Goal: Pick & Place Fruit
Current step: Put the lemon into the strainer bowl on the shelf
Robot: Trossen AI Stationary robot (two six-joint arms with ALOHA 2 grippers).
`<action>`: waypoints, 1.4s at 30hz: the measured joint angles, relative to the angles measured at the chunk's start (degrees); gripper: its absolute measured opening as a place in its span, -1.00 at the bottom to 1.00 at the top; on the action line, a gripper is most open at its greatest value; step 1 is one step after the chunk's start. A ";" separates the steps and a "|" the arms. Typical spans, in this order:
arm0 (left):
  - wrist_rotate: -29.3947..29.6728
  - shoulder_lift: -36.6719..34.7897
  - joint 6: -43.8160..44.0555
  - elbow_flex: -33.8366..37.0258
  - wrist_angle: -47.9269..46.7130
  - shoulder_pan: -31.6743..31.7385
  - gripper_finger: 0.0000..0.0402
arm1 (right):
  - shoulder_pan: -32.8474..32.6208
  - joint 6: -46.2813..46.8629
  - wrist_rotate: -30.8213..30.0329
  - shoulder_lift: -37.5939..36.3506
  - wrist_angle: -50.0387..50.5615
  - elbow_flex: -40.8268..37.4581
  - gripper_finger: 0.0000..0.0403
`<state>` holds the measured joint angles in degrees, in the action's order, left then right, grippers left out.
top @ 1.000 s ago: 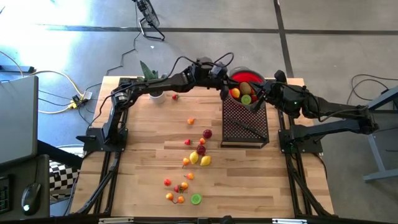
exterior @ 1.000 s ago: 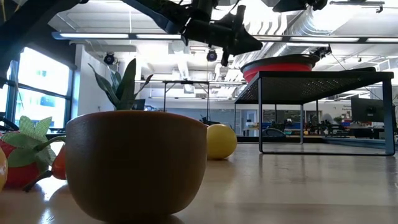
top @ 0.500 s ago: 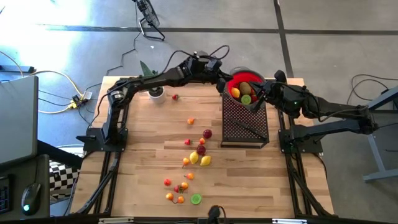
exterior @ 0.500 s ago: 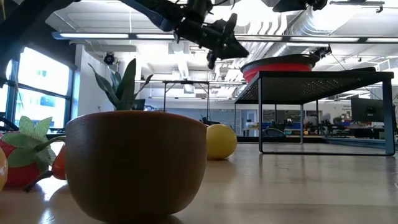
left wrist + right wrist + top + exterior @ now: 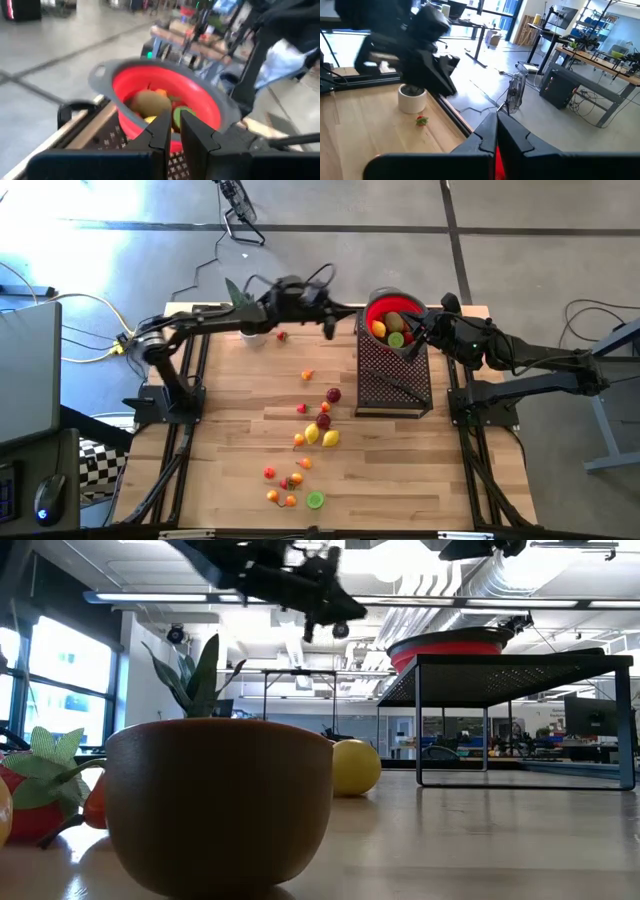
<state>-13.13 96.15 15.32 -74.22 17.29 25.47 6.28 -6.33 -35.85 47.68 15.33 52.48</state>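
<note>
Since a second ago my left claw (image 5: 327,330) has swung back from the red bowl (image 5: 392,310) toward the table's middle; it hangs above the boards, fingers nearly together, holding nothing I can see. The fruit (image 5: 318,427) lies scattered across the table (image 5: 230,430), with several pieces already in the bowl on the mesh stand (image 5: 395,375). They look light, hard and slick, so I'd pinch one across its widest part. My right claw (image 5: 418,332), shut, waits by the bowl.
</note>
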 joint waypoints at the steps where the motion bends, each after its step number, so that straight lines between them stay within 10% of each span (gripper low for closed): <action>1: 0.16 -1.87 -0.09 2.57 1.66 0.02 -0.81 | -0.01 0.00 0.01 0.00 -0.01 0.01 -0.98; 21: 4.48 -31.93 -4.59 28.26 -3.84 -1.21 -0.81 | 0.00 1.14 0.40 3.00 0.23 0.01 -0.98; 42: 26.92 -41.85 -4.09 35.59 -10.15 -24.50 -0.81 | -0.02 2.16 9.43 5.53 0.37 0.01 -0.98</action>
<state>13.78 54.30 11.23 -38.63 7.14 0.97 6.26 -4.16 -26.41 53.21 15.70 52.49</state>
